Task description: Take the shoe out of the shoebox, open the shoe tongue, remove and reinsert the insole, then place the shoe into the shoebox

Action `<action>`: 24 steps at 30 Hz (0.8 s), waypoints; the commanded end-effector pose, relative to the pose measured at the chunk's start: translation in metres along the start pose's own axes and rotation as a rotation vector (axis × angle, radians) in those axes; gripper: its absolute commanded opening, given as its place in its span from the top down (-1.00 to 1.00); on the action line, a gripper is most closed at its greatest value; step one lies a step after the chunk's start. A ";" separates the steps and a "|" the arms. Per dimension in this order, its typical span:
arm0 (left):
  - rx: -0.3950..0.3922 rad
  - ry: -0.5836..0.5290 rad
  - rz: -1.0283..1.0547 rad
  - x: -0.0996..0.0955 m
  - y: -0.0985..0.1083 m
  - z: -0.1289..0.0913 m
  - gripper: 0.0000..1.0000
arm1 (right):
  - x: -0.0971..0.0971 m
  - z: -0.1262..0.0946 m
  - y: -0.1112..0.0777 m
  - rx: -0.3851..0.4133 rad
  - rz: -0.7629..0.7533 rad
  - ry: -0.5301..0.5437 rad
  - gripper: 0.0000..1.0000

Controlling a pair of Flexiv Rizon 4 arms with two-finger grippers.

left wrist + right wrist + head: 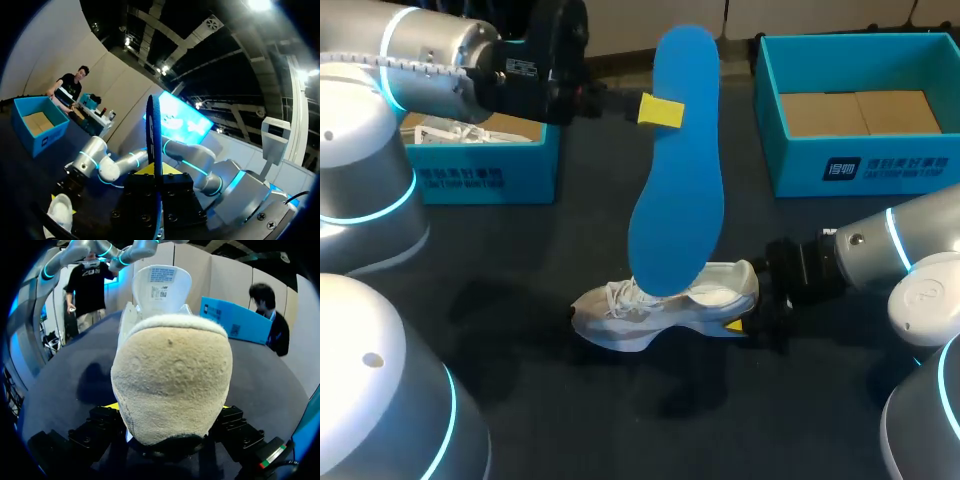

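Pinches insole [678,160] in left gripper [660,111], tip down well above shoe [650,315], seemingly for feeding in; clamps heel [170,385] in right gripper [748,312], likely to steady it.

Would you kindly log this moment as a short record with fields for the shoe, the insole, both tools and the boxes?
shoe: white, on its sole on the table
insole: blue, upright, lower end well above the shoe
left tool: shut on the insole's upper part
right tool: shut on the shoe's heel
left box: blue, open, white stuff inside
right box: blue, open, bare cardboard floor
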State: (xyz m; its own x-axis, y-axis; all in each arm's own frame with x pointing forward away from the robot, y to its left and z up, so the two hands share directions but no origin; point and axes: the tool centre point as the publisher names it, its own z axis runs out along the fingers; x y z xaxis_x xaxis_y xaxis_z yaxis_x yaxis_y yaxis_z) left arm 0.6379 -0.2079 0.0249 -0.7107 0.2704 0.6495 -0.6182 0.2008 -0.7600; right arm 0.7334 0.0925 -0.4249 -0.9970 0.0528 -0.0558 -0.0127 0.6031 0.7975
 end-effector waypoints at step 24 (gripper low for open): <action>-0.018 -0.029 -0.056 0.059 0.020 0.020 1.00 | 0.002 0.001 0.000 0.003 0.000 -0.003 1.00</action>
State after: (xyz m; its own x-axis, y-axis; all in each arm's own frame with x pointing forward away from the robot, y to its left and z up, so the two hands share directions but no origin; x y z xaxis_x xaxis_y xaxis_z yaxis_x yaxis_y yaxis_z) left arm 0.5827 -0.2114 0.0507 -0.6858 0.2378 0.6878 -0.6453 0.2381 -0.7258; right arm 0.7335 0.0926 -0.4249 -0.9970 0.0528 -0.0558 -0.0127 0.6030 0.7976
